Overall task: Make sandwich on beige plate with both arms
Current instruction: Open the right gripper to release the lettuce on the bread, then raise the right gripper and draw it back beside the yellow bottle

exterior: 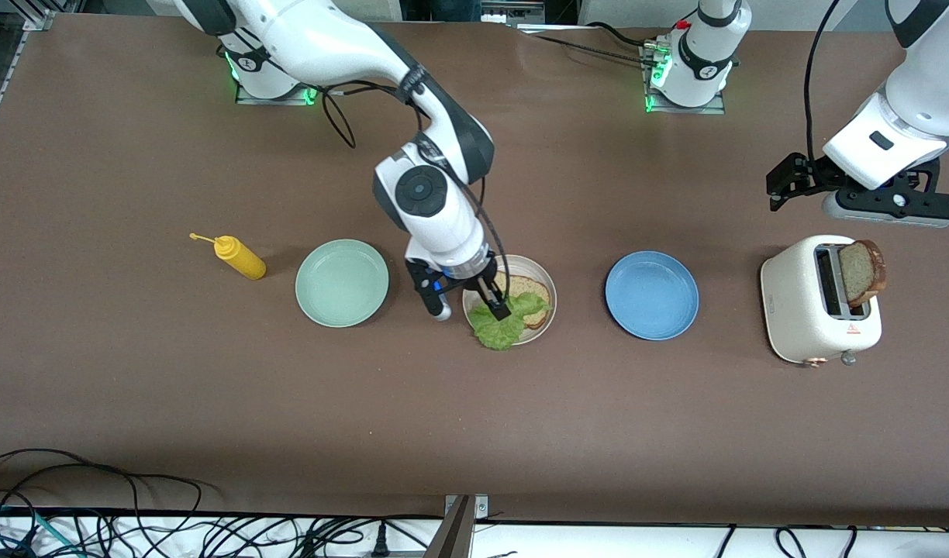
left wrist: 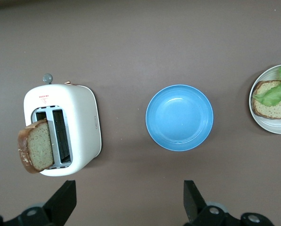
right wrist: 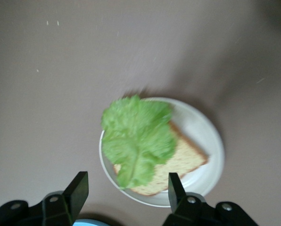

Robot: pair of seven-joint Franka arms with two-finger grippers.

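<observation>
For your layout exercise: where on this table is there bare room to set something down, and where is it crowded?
Bare patches: the table nearer the camera than the plates; the gap between the blue plate and toaster. The mint-green plate holds nothing. Crowded: the beige plate, with bread, lettuce, and the right gripper.

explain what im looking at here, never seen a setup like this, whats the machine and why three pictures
Two white robot arms at a brown table are building a sandwich. One picture looks down from across the table; the other two come from cameras on each arm's wrist. The right gripper hangs open over the beige plate, which holds a bread slice topped with lettuce. The left gripper, open and empty, waits above the toaster, where a second slice sticks out. A mint plate, a blue plate and a mustard bottle also sit there.
</observation>
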